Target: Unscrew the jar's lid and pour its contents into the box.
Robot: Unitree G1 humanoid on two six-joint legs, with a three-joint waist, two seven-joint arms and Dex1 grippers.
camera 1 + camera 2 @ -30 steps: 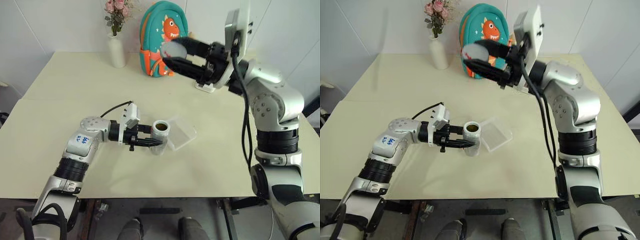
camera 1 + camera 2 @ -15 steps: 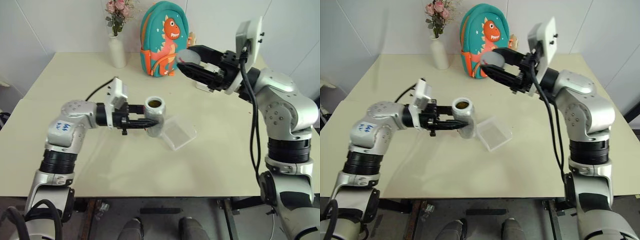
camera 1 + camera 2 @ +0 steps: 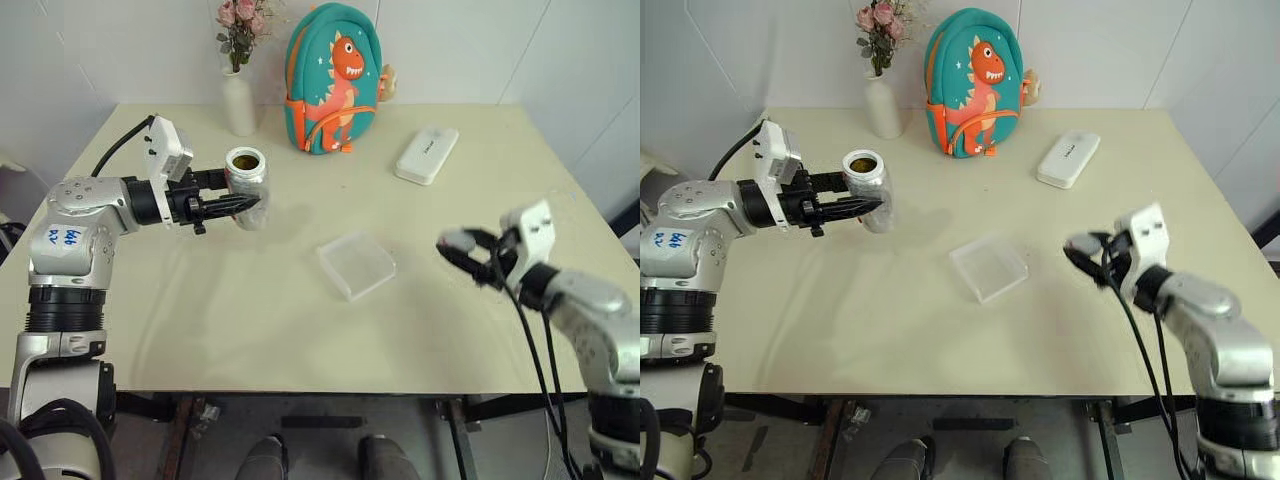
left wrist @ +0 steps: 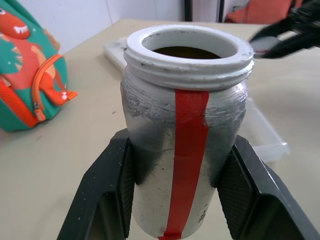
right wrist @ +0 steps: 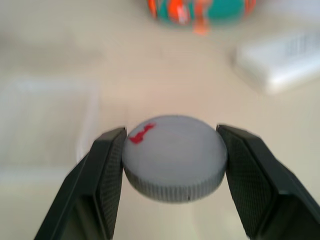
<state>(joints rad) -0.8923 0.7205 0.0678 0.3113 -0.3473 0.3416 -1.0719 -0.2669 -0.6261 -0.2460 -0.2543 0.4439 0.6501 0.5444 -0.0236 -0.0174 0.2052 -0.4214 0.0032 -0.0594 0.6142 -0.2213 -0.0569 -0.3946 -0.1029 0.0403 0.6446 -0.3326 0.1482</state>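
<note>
Table (image 3: 250,330): pale cream top, smooth and matt; a seam runs across its left part
Flower vase (image 3: 238,103): slim white bottle shape, upright at the far edge, pink blooms above; just behind the raised jar as the head views show it
Backpack (image 3: 335,80): teal, soft and rounded, with an orange dinosaur and orange zip trim; stands at the far edge, right of the vase
White case (image 3: 427,154): opaque, rectangular with rounded corners, lying flat toward the far right; well apart from the box
Box (image 3: 356,265): shallow square tray of clear plastic, near the table's middle, turned at an angle; nothing lies on it or against it; open table between it and both grippers
Jar (image 4: 185,135): silvery-grey cylinder, scuffed, with a red strip down its side and a white threaded rim; upright and uncapped, held off the table on the left, well apart from the box
Contents (image 4: 187,51): a dark brown mass just visible down the mouth; single pieces cannot be told
Left gripper (image 3: 240,203): black fingers clamped on the jar's sides below the threads
Lid (image 5: 174,157): round grey cap, flat top with a small red mark, ribbed edge; held on the right side, level with the box
Right gripper (image 5: 172,160): its two textured pads pinch the lid by opposite edges; it hangs right of the box, apart from it
</note>
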